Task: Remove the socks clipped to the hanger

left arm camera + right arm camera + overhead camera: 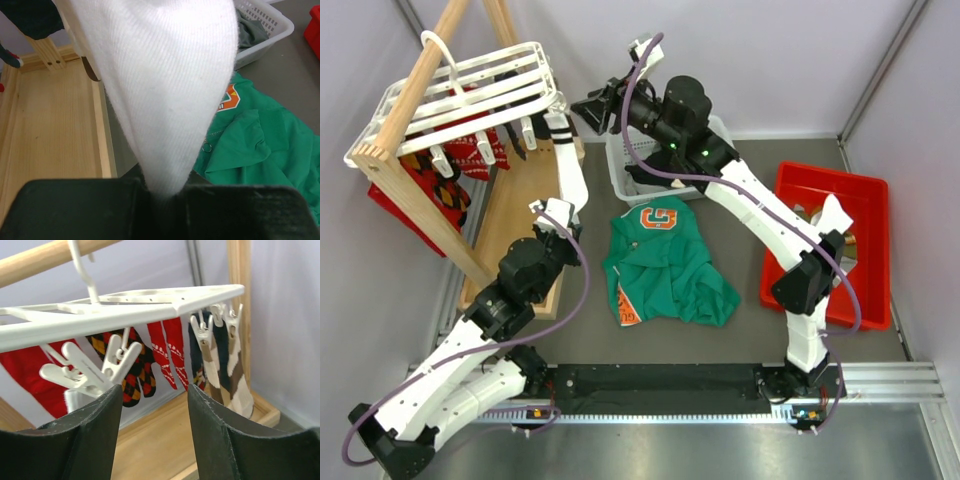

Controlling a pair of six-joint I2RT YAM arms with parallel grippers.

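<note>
Left hand [160, 192] pinches white sock [165, 90]; green shirt [260, 145] beside.

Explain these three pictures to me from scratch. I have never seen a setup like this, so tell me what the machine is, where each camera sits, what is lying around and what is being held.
These are two white robot arms bolted at the table's near edge, each ending in a two-finger gripper. The top view looks down from above and behind; the other two come from cameras on each wrist.

On a wooden rack hangs a white hanger with dangling clips, some holding patterned socks. On the table lie a green shirt, a white basket and a red bin.

The left gripper is closed on a white sock that hangs from the hanger's corner. The right gripper is open, holding nothing, facing the clips.
</note>
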